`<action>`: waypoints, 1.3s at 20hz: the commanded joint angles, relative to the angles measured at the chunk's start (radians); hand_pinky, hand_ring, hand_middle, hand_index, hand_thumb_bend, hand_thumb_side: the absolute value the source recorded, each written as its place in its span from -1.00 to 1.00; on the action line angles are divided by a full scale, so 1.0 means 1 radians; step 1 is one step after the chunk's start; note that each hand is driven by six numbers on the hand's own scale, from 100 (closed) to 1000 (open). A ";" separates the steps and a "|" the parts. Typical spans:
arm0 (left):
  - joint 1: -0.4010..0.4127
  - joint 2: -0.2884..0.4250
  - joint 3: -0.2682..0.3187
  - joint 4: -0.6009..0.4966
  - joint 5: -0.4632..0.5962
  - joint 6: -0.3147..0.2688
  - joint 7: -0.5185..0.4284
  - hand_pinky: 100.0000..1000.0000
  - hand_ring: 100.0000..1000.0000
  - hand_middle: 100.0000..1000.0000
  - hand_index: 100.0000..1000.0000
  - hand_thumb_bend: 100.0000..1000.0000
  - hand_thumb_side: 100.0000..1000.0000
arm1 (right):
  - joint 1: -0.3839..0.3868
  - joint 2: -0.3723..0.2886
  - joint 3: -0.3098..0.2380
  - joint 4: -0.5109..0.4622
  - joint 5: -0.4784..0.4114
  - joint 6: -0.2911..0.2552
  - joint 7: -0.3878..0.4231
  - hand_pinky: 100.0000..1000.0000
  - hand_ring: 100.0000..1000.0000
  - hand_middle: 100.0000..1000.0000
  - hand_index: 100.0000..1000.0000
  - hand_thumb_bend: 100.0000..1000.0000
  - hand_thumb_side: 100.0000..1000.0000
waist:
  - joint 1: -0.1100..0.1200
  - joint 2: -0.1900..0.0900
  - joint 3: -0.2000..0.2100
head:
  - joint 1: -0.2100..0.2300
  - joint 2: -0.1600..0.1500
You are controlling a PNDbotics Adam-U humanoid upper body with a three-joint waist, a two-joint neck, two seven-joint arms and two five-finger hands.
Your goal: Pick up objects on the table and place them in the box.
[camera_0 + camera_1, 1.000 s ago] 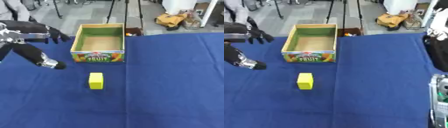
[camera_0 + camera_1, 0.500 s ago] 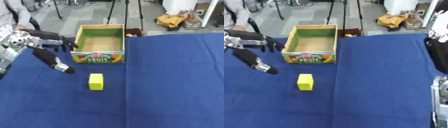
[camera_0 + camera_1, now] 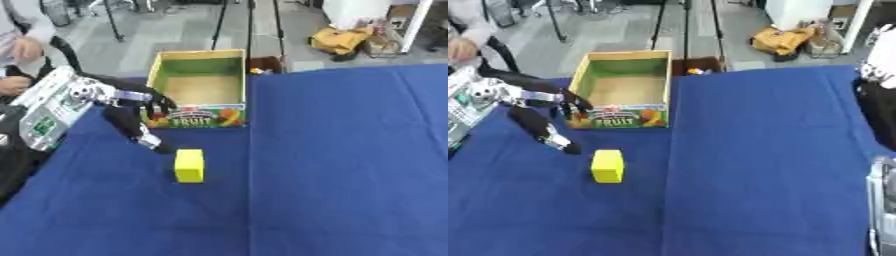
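Left hand (image 3: 131, 117) has neared the yellow block (image 3: 189, 165); box (image 3: 198, 116) apparently reads "FRUIT".

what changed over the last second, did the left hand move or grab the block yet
The left hand has moved in from the left toward the yellow rectangular block, open, holding nothing. The block and the open cardboard fruit box on the blue tablecloth stayed put.

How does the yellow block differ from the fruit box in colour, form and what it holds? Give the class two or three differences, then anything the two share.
The yellow block is plain yellow all over; the fruit box has a green inside and a printed front with fruit pictures. The yellow block is a closed solid shape, while the fruit box is open at the top and looks empty. The yellow block is much smaller than the fruit box. Both stand on the blue table, apart from each other.
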 commanded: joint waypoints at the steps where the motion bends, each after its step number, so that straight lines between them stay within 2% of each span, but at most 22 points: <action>1: -0.033 -0.011 -0.007 0.030 -0.025 -0.016 0.001 0.35 0.55 0.72 1.00 0.19 0.22 | -0.012 0.000 0.001 -0.015 -0.007 0.001 -0.006 0.33 0.50 -0.02 0.55 -1.00 0.10 | 0.002 -0.013 -0.002 | 0.006 -0.008; 7: -0.047 -0.051 -0.027 0.100 -0.087 -0.051 0.001 0.36 0.57 0.77 1.00 0.18 0.20 | -0.016 0.002 0.000 -0.015 -0.008 0.000 -0.010 0.33 0.50 -0.02 0.55 -1.00 0.08 | 0.008 -0.006 -0.011 | 0.006 -0.006; 11: -0.048 -0.075 -0.022 0.168 -0.100 -0.069 0.001 0.37 0.58 0.79 1.00 0.21 0.17 | -0.020 0.004 -0.002 -0.015 -0.007 -0.002 -0.015 0.33 0.50 -0.02 0.55 -1.00 0.07 | 0.011 -0.001 -0.019 | 0.003 -0.002; 17: -0.044 -0.092 -0.027 0.214 -0.118 -0.101 0.001 0.35 0.57 0.75 0.98 0.17 0.10 | -0.027 0.007 -0.007 -0.015 -0.004 -0.002 -0.030 0.33 0.50 0.00 0.55 -1.00 0.04 | 0.015 0.004 -0.025 | -0.001 0.007; 22: -0.045 -0.100 -0.022 0.194 -0.148 -0.118 0.001 0.32 0.56 0.72 0.97 0.12 0.12 | -0.028 0.010 -0.011 -0.015 0.000 0.002 -0.042 0.33 0.50 0.00 0.54 -1.00 0.04 | 0.011 0.004 -0.029 | -0.004 0.008; 26: -0.056 -0.123 -0.009 0.182 -0.212 -0.106 0.001 0.33 0.57 0.75 0.98 0.01 0.17 | -0.020 0.011 -0.016 -0.015 0.002 0.009 -0.046 0.33 0.50 -0.01 0.54 -1.00 0.04 | 0.001 -0.005 -0.020 | 0.001 -0.014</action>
